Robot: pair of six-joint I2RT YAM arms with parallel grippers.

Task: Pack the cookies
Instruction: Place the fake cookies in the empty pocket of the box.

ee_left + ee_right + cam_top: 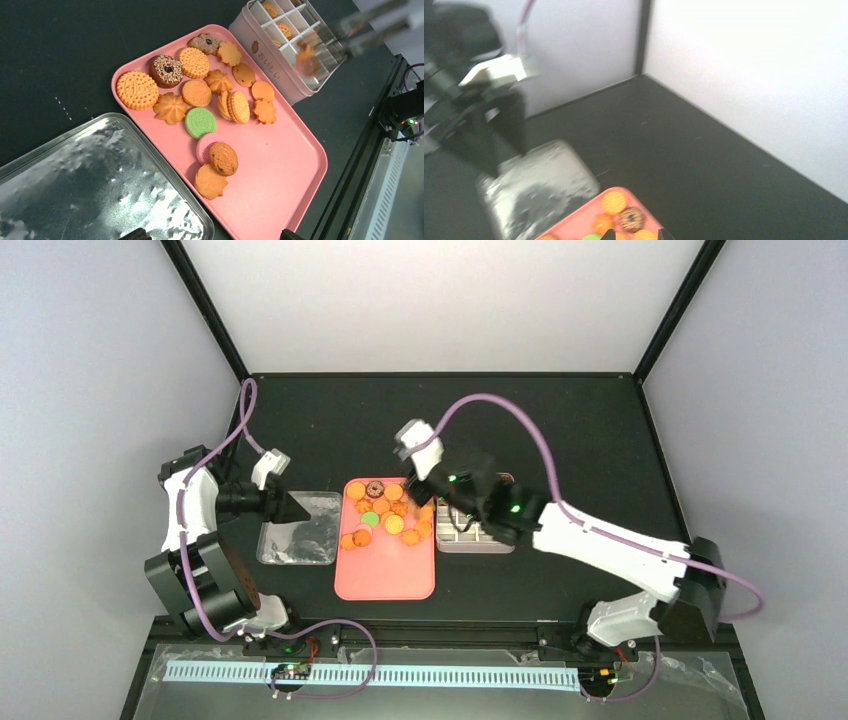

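Black table (560, 440), cookies (200, 95) heaped on the tray (280, 165) mid-frame. Left gripper (292, 508) gapes wide; right gripper (320, 47) looks pinched on one blurry cookie (305, 53) over the tin (260, 47). Light, crumbly, so we'd pinch rims gently.

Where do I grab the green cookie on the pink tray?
Come straight down and pinch its rim: the green cookie lies flat on the pink tray. Other cookies crowd it; in the left wrist view its lower-left side looks freest for a finger.
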